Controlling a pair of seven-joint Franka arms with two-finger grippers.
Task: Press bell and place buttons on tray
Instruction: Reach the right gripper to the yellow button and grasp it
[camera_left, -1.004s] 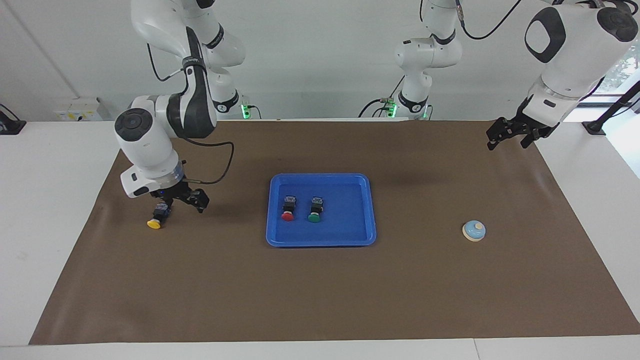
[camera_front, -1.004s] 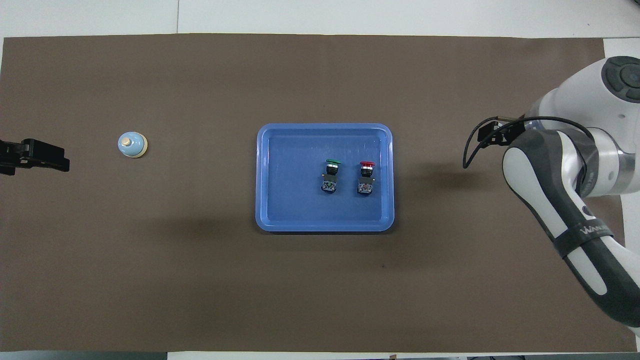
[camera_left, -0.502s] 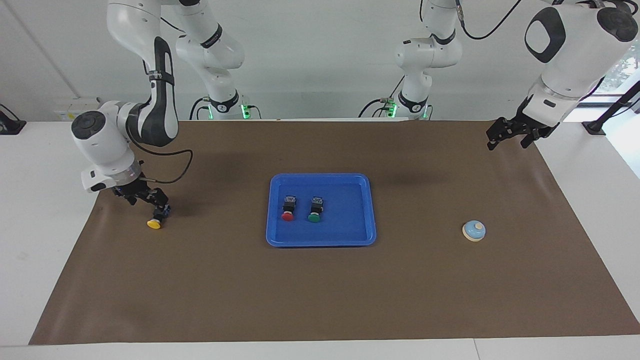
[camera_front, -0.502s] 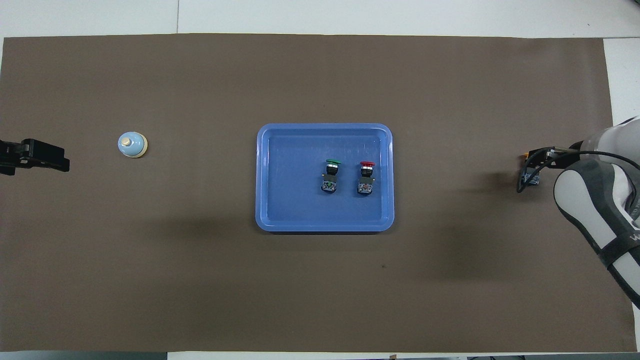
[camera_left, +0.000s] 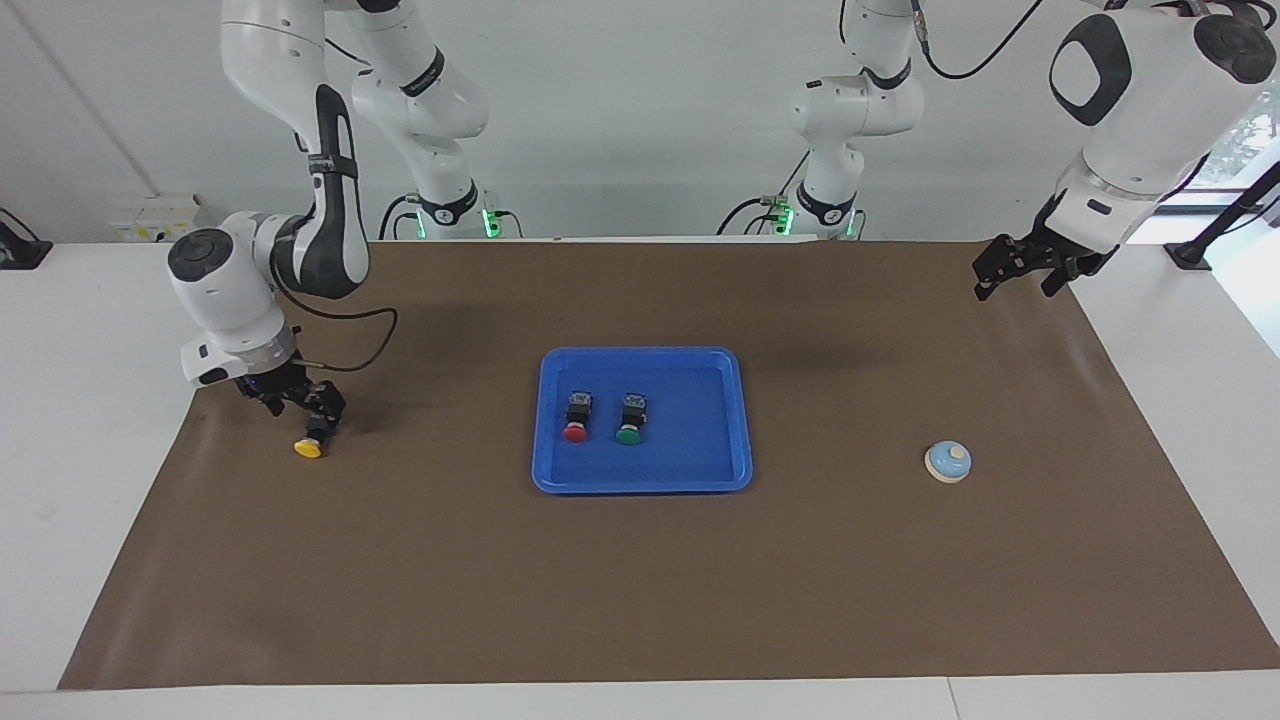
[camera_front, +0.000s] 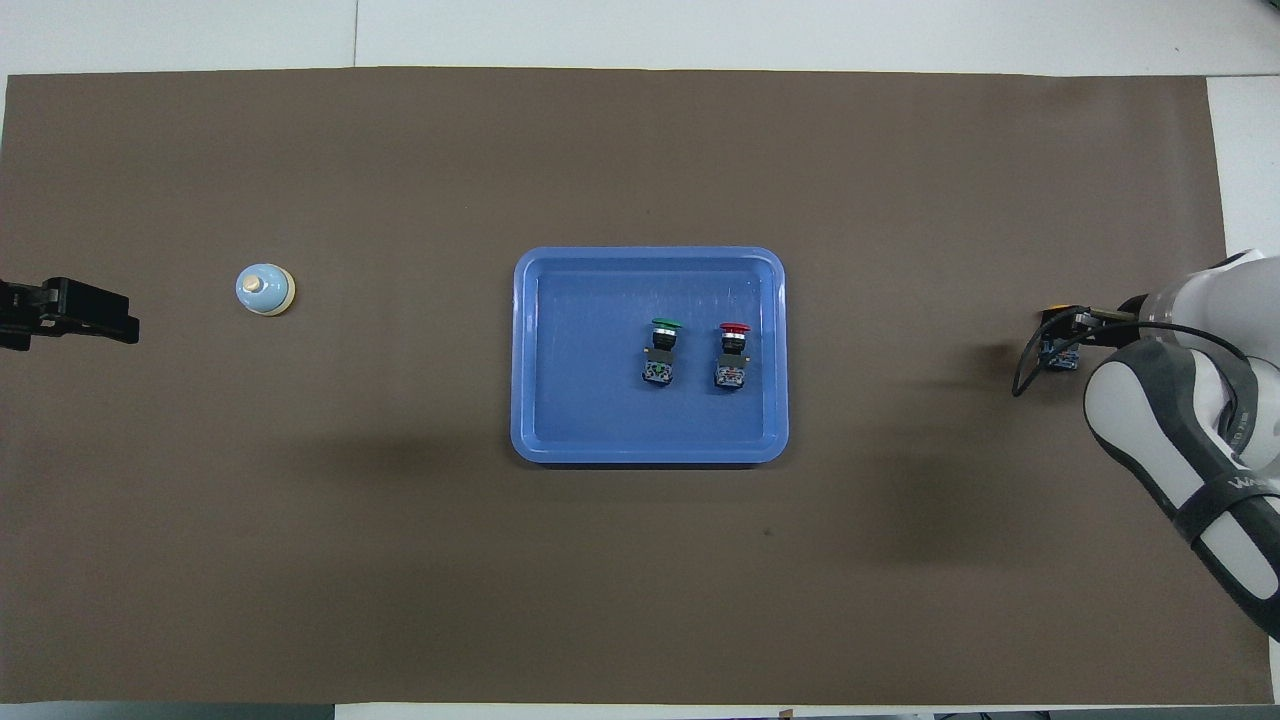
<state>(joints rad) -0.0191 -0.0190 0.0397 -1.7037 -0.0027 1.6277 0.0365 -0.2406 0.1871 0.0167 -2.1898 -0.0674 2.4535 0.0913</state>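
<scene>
Facing view: right gripper (camera_left: 312, 408) is low at the right arm's end of the worktop (camera_left: 640, 600), down at the yellow button (camera_left: 309, 446). Jaws wide, straddling the button's black body; can't tell if they touch it. Yellow cap shows just below the fingers, button on the brown mat (camera_left: 450, 560). Left gripper (camera_left: 1018, 270) hangs over the mat at the left arm's end, jaws open, nothing in them; that arm waits. Blue tray (camera_left: 742, 420) mid-worktop, red button (camera_left: 575, 427) and green button (camera_left: 628, 428) lying side by side in it, apart, caps pointing away from the robots. Bell (camera_left: 948, 462) stands on the mat toward the left arm's end, well apart from the tray and the left gripper.

Overhead view: tray (camera_front: 530, 360) centred, green button (camera_front: 660, 352) and red button (camera_front: 732, 355) inside it. Bell (camera_front: 265, 289) toward the left arm's end, left gripper (camera_front: 75, 310) beside it at the frame edge, apart from it. Right gripper (camera_front: 1062, 345) mostly hidden under its own arm; a sliver of the yellow button (camera_front: 1053, 315) shows.
</scene>
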